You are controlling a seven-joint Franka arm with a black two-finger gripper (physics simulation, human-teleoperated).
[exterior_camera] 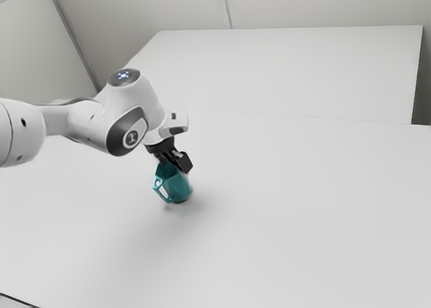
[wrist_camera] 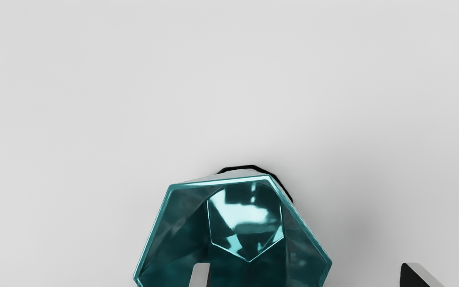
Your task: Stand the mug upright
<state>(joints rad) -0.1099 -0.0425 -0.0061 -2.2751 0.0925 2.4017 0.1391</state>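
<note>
Tool: we see our tool (exterior_camera: 178, 165) spread, its two fingers well apart with no grip on the mug (exterior_camera: 176, 185).
Mug: it is directly below our tool on the counter (exterior_camera: 283, 207), its mouth facing up toward us; we cannot tell whether it stands quite straight.
Fingers: one finger (wrist_camera: 200, 276) reaches over the mug's open mouth, the other (wrist_camera: 416, 276) is outside the rim.
Handle: the handle (exterior_camera: 157, 189) juts toward the exterior view's left, below our tool.

White table (exterior_camera: 303, 220), teal mug (exterior_camera: 176, 187) on it
</note>
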